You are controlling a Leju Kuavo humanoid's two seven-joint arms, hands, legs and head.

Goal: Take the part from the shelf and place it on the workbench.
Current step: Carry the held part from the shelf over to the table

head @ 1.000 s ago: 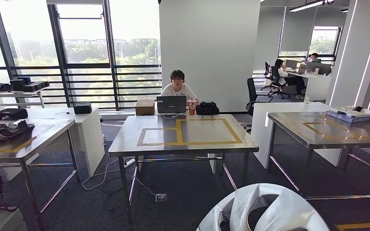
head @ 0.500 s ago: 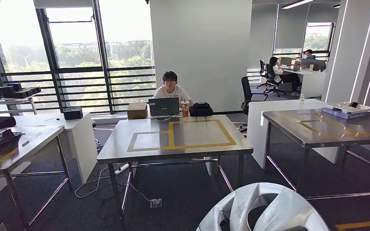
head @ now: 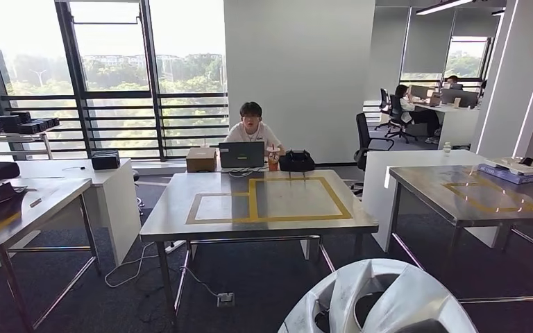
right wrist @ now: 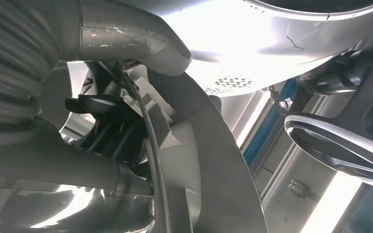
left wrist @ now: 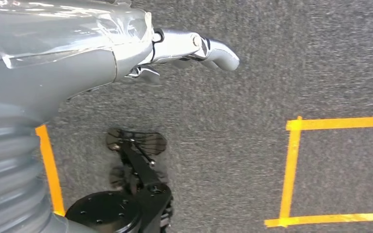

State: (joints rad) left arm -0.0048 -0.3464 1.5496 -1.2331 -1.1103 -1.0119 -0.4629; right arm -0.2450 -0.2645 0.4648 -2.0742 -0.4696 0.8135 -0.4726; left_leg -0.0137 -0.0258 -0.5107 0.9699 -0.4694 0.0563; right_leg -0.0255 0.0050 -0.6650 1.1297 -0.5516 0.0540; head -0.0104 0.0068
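Part (head: 378, 298): silver wheel-cover-like disc w/ curved spokes, low at bottom edge of head view, right of centre, nearest thing to the robot. Not on any surface; carpet shows behind it. Right wrist view looks along the part's inner side (right wrist: 199, 160), pale ribbed plastic. Right hand (right wrist: 102, 121) reaches into one of its openings, dark fingers (right wrist: 90, 104) curled round a rib, grey thumb lying over the rim, so the hand grips the part (exact finger contact partly hidden by the rim).

Left hand (left wrist: 126, 43) hangs over dark grey carpet (left wrist: 252, 87), holding nothing. One pale fingertip sticks out past the cover; the rest are tucked behind it, so can't tell how far they are spread. Yellow tape lines (left wrist: 291, 170) on the floor below.

Ahead, mid-distance: steel workbench (head: 173, 222), its surface marked w/ a yellow tape rectangle (head: 298, 201). Similar steel benches to left (head: 14, 222) and right (head: 430, 184), the right one also taped.

Far edge of the centre bench: cardboard box (head: 200, 159), laptop (head: 241, 155), drink cup (head: 273, 155), black bag (head: 296, 161). A person (head: 251, 125) sits behind the laptop. Beyond: tall windows (head: 111, 76), trees outside; more people at desks far right.
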